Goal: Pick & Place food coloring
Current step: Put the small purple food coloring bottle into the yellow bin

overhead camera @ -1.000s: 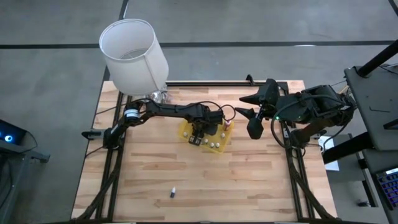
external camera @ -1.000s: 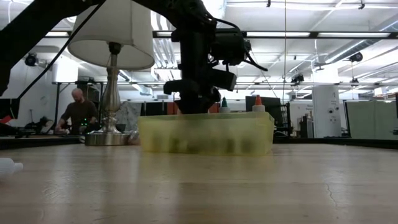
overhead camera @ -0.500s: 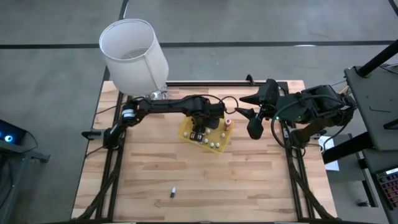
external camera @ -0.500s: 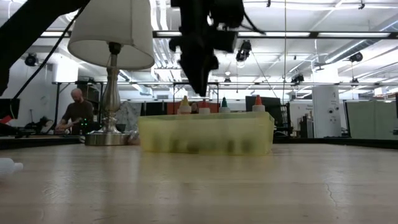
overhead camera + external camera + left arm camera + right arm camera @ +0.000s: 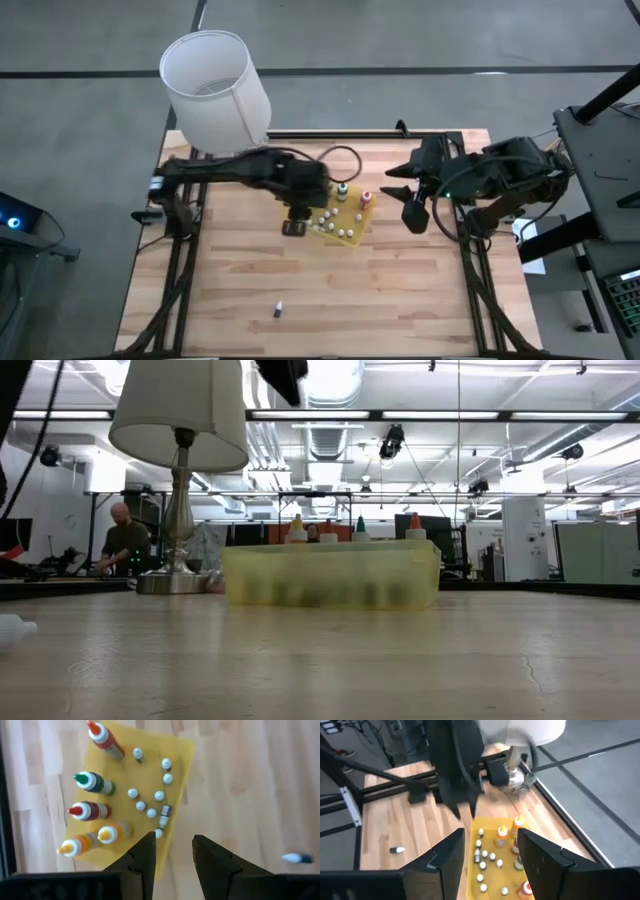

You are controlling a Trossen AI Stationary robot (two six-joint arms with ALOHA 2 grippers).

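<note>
Left end effector (image 5: 172,852) hangs released, fingers parted, grasping nothing, high above the yellow tray's (image 5: 182,755) near edge. Bottles (image 5: 92,782) and small vials (image 5: 150,802) sit inside the tray. Right end effector (image 5: 490,855) waits beside it, released, empty.

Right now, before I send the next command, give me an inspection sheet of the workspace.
Surface: wooden table, slatted, no spills seen.
Job's things: food coloring bottles upright in the yellow tray among small vials; one stray vial lies alone on the table near the front edge.
Clutter: lamp at the table's back left corner.
Grippers: left tool open, empty, raised over the tray's left edge; right tool open, empty, waiting to the right of the tray.
Cables: a dark cable loop on the left arm, behind the tray.
Surroundings: a person at a bench far behind the table.
</note>
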